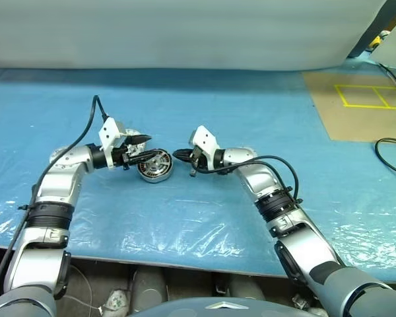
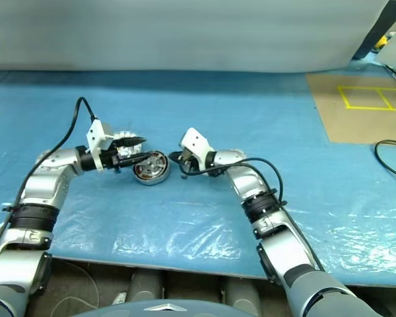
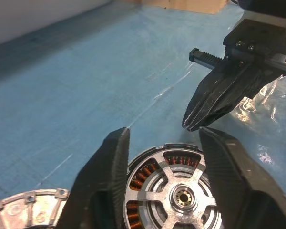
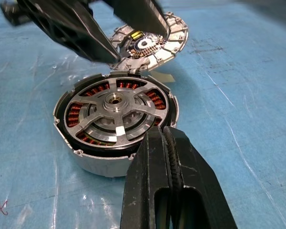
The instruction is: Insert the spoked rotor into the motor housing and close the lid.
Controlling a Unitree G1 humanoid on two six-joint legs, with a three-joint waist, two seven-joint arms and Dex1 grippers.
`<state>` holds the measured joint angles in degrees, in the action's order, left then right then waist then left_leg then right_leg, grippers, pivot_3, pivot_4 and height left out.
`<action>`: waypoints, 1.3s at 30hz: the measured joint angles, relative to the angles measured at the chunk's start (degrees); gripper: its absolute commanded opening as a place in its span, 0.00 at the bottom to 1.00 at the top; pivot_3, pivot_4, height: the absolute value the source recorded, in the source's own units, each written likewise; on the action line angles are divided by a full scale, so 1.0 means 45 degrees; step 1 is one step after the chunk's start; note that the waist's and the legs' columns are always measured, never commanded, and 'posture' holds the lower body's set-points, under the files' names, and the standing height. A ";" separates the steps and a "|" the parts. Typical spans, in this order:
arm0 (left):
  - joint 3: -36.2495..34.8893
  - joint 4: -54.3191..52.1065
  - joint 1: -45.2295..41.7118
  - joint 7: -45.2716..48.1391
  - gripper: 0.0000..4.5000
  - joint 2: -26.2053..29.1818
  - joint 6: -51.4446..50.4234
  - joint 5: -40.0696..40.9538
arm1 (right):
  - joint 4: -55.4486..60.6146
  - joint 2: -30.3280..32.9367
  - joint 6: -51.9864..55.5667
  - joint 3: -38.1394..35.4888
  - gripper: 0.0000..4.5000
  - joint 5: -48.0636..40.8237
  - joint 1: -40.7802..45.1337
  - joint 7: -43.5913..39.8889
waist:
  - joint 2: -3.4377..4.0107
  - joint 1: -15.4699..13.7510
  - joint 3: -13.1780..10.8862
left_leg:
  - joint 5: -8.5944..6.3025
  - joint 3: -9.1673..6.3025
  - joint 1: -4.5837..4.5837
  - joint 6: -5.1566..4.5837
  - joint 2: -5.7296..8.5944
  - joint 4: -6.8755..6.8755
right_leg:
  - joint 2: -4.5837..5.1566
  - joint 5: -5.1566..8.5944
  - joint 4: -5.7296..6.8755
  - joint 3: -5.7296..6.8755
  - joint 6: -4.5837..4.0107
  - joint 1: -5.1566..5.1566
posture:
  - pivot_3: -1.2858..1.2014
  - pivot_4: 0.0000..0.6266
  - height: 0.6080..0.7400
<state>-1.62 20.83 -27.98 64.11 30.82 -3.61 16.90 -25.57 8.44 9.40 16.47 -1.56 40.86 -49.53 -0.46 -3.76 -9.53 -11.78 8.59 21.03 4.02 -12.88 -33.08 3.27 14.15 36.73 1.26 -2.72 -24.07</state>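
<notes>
Item, near edge: a blue plastic-covered table [image 1: 204, 224], crinkled and glossy toward the robot. Item, middle ground, centre: the motor housing [image 4: 115, 125], a low round body standing flat on the sheet, its coppery windings seen through the gaps of the spoked rotor [image 4: 117, 107], which is already seated inside it, black rim level with the housing wall and silver spokes uppermost; the insertion step is judged done. Item, to the right of the housing: the right gripper [image 1: 180, 154], fingers pressed together with nothing between them, tip held in the air just beside the housing's rim, clear of it and not steadying it. Item, to the left of the housing: the left gripper [image 1: 143, 146], jaws partly parted and empty, one finger to each side above the housing's near-left edge, as shown in the left wrist view, where the fingers [image 3: 107, 176] frame the rotor hub. Item, just beyond the housing: the lid [image 4: 152, 40], a silvery segmented disc with a dark and yellowish centre, lying flat or slightly tilted on the sheet, touching or nearly touching the housing's far-left rim, directly under the left hand. The deciding relation is recorded thus: the lid lies on the left gripper's side, close beneath and slightly behind its fingers, while the housing stands between the lid and the right gripper; the left arm is therefore judged the nearer for picking it up. The lid being round, no long axis governs the grasp; an edge pinch across its thin rim is judged necessary. Item, far right: a brown board [image 1: 360, 105] with yellow taped lines.
</notes>
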 measured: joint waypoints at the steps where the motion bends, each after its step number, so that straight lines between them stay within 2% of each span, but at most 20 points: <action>1: 0.0117 0.0093 0.0132 -0.0271 0.25 -0.0184 0.0111 -0.0188 | 0.0000 0.0002 -0.0046 -0.0007 0.00 0.0016 0.0006 0.0071 | 0.0000 -0.0005 0.0000 | 0.0000 -0.0001 0.0000 0.0000 0.0000 0.0000 | 0.0000 0.0000 0.0000 0.0001 0.0000 0.0000 | 0.52 0.24 1.00; 4: 0.0480 0.0295 0.0309 -0.1038 0.03 -0.0526 0.0459 -0.0860 | 0.0000 0.0003 -0.0076 -0.0011 0.00 0.0022 0.0023 0.0197 | 0.0000 -0.0006 0.0000 | 0.0001 -0.0002 -0.0001 -0.0002 0.0000 -0.0002 | 0.0000 -0.0002 0.0001 0.0000 0.0003 0.0000 | 0.52 0.24 1.00; 5: 0.0481 0.0299 0.0306 -0.1209 0.02 -0.0580 0.0580 -0.0964 | 0.0000 0.0010 -0.0079 -0.0014 0.00 0.0022 0.0024 0.0207 | -0.0001 -0.0007 0.0000 | 0.0001 -0.0003 -0.0001 -0.0002 0.0000 -0.0002 | -0.0001 -0.0002 0.0002 0.0001 0.0003 0.0000 | 0.52 0.24 1.00; 10: 0.0708 0.0105 0.0348 -0.1675 0.02 -0.0505 0.0729 -0.1526 | 0.0000 0.0053 -0.0107 -0.0020 0.00 0.0021 0.0035 0.0242 | 0.0000 0.0006 0.0001 | 0.0001 -0.0003 -0.0012 -0.0001 0.0001 -0.0002 | 0.0000 -0.0002 0.0003 -0.0002 0.0003 0.0007 | 0.52 0.24 1.00; 21: 0.0759 -0.1171 0.1161 -0.1666 0.02 -0.0311 0.0167 -0.1478 | -0.0257 -0.0156 -0.0221 -0.0053 0.00 0.0016 0.0375 0.0381 | 0.0010 0.0057 0.0006 | 0.0000 0.0000 -0.0032 0.0000 0.0001 0.0000 | 0.0001 0.0000 0.0002 -0.0007 0.0000 0.0020 | 0.52 0.24 1.00; 30: 0.0047 -0.1411 0.1620 -0.2085 0.02 -0.0364 0.0072 -0.0547 | -0.0964 -0.0334 -0.0456 -0.0159 0.00 -0.0038 0.0937 0.0276 | 0.0012 0.0259 0.0006 | 0.0000 -0.0001 -0.0017 -0.0002 0.0000 -0.0001 | 0.0000 0.0000 -0.0001 -0.0005 0.0000 0.0016 | 0.52 0.24 1.00; 34: -0.0630 -0.2532 0.1961 -0.2146 0.02 -0.0417 -0.0235 0.0459 | -0.1139 -0.0418 -0.0486 -0.0128 0.00 -0.0044 0.1143 -0.0144 | 0.0012 0.0299 0.0005 | 0.0000 -0.0001 -0.0001 -0.0002 0.0000 0.0000 | -0.0001 0.0000 -0.0010 -0.0003 0.0000 0.0006 | 0.52 0.24 1.00; 39: -0.1074 -0.3712 0.2949 -0.2301 0.02 -0.0219 -0.0550 0.0888 | -0.1426 -0.0560 -0.0573 0.0013 0.00 -0.0032 0.1602 -0.0830 | 0.0013 0.0345 0.0004 | -0.0001 0.0000 -0.0009 -0.0004 -0.0008 0.0002 | -0.0005 0.0002 -0.0007 -0.0001 -0.0003 0.0005 | 0.52 0.24 1.00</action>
<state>-6.46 4.13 -14.71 53.75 29.84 -6.08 20.90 -31.99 5.92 6.82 16.53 -1.71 48.07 -53.26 -0.40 -2.20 -9.51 -11.78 8.59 20.99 4.01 -12.92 -33.07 3.25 14.16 36.70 1.25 -2.73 -24.04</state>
